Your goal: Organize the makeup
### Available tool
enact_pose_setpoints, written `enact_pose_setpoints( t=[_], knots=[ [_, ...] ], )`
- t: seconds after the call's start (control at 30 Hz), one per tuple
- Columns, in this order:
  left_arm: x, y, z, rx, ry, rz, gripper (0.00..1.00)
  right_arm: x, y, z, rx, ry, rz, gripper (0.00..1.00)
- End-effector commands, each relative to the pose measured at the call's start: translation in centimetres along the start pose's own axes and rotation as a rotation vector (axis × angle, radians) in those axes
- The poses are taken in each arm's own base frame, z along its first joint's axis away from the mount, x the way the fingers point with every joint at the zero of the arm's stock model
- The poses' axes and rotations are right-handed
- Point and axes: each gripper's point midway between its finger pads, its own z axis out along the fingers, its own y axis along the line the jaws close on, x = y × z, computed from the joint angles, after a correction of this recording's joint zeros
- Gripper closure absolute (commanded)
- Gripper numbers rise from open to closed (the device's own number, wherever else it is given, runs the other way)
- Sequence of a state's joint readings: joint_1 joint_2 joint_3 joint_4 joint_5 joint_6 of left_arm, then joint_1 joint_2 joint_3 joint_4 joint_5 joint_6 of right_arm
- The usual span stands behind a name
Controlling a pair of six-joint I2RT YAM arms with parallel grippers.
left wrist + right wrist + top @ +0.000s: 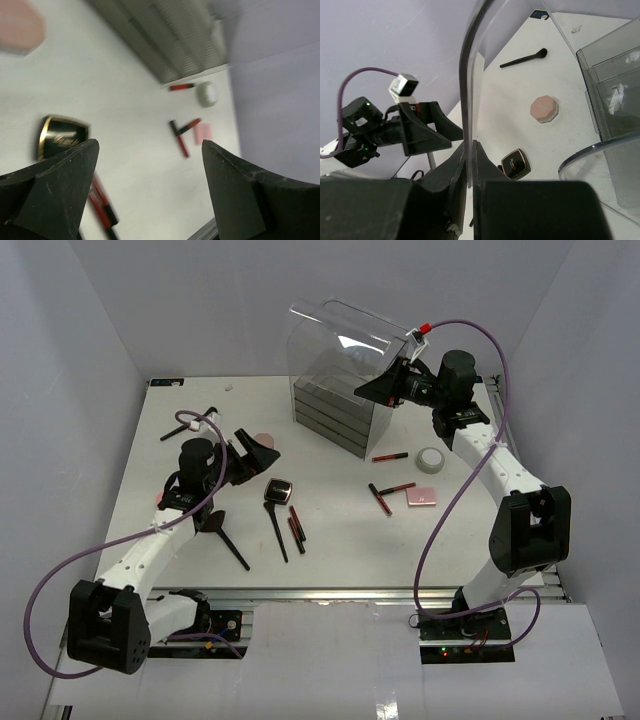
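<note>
From above, the left gripper (258, 450) hangs spread apart, grasping nothing, over the table (340, 550) just beside the pink round compact (265, 437). The right gripper (388, 385) is clenched on the raised lid (345, 325) of the clear box (335, 400). A black square compact (279, 490), brushes (277, 535), red-and-black sticks (390, 456), a pink square compact (421, 496) and a white jar (431, 460) lie scattered on the table.

The left wrist view shows both fingers (55, 190) wide apart above the black square compact, with two sticks by the left finger. The jar sits farther off near the box's drawers (175, 35).

In the right wrist view, the fingers (445, 185) pinch the lid's clear edge. The pink round compact, the black square compact and one brush (522, 58) lie below.
</note>
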State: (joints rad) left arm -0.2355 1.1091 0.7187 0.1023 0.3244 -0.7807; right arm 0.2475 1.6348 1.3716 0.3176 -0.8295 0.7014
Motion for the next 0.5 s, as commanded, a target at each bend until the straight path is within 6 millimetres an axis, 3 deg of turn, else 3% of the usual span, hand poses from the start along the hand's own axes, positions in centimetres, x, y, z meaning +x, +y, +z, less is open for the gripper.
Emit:
enact_pose_setpoints(
  t=[0.0, 0.13, 0.4, 0.47],
  knots=[
    [3.1, 6.0, -1.1, -0.253, 0.09, 0.133, 0.03, -2.7, 3.0, -0.5, -0.085, -0.06, -0.115, 0.91],
    [4.4, 7.6, 0.1, -0.325, 0.128, 0.211, 0.03, -2.8, 3.3, -0.5, -0.095, -0.06, -0.116, 0.91],
    [6.4, 7.9, 4.3, -0.386, 0.154, 0.438, 0.03, -2.5, 3.2, -0.5, -0.099, -0.052, -0.106, 0.91],
    [7.2, 8.9, 5.1, -0.433, 0.177, 0.483, 0.02, -2.4, 3.2, -0.5, -0.1, -0.05, -0.104, 0.91]
  ],
)
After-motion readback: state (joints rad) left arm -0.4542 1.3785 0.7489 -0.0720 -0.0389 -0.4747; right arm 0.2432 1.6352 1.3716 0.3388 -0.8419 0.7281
